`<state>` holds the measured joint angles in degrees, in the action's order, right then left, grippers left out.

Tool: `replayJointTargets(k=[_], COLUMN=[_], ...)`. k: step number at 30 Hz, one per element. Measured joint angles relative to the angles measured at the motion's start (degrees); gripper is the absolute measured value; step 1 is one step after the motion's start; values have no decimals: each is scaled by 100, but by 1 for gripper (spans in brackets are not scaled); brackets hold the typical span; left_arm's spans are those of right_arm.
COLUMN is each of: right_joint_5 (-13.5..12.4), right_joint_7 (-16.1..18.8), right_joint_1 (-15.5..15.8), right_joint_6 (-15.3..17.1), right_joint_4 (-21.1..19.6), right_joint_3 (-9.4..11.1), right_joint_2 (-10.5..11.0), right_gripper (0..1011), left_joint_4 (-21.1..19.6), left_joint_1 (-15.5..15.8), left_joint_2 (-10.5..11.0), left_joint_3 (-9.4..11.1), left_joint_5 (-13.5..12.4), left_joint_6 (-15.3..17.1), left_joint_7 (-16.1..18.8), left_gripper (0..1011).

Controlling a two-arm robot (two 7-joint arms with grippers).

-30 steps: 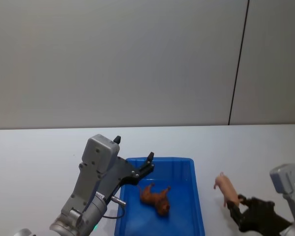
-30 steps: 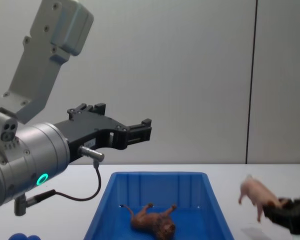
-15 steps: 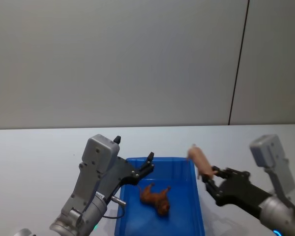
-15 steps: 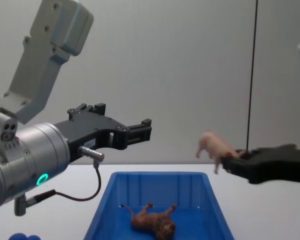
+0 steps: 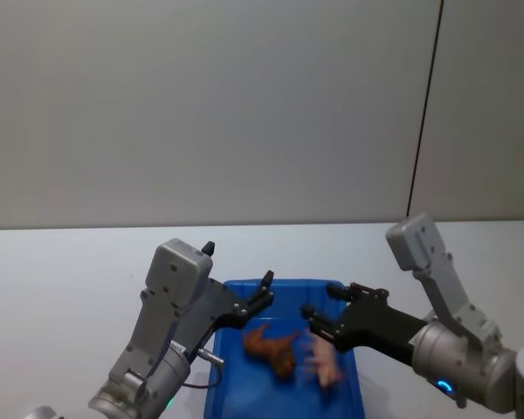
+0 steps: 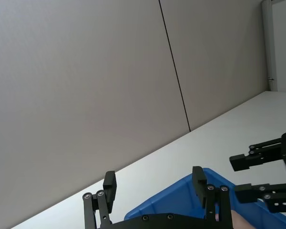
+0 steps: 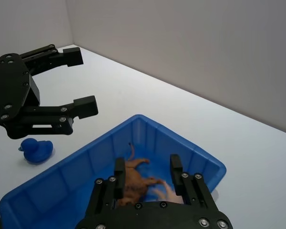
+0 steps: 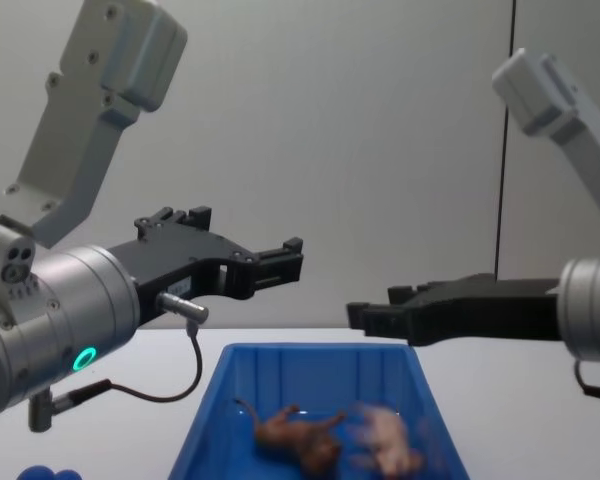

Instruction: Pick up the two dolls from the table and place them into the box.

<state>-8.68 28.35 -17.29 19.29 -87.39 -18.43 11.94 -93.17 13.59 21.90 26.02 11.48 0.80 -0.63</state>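
Pig (image 5: 325,365) looks blurry inside the box (image 5: 288,283), at 6 o'clock from the released right claw (image 5: 321,303), lion (image 5: 271,346) just at its 9 o'clock; left claw (image 5: 237,264) is spread too.

1. I see my left end effector (image 5: 237,264) raised at 7 o'clock, fingers spread, empty.
2. My right end effector (image 5: 320,302) reaches in from 4 o'clock, fingers apart, empty.
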Motion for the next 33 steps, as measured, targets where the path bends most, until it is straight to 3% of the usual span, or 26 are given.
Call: replayJointTargets(k=[8,17,33], right_joint_5=[72,53,-319], right_joint_7=[90,59,-168], right_joint_1=[-115,64,677], right_joint_6=[-86,-323,-849], right_joint_4=[160,66,-244], right_joint_3=[-10,121,469], right_joint_2=[-22,219,837], right_gripper=[734,1001,1001], left_joint_4=[0,0,0], left_joint_1=[0,0,-1], left_joint_2=[0,0,-1], left_joint_3=[0,0,-1], left_joint_5=[0,0,-1], left_joint_6=[0,0,0], left_joint_7=[0,0,0], left_gripper=[1001,1002,1001])
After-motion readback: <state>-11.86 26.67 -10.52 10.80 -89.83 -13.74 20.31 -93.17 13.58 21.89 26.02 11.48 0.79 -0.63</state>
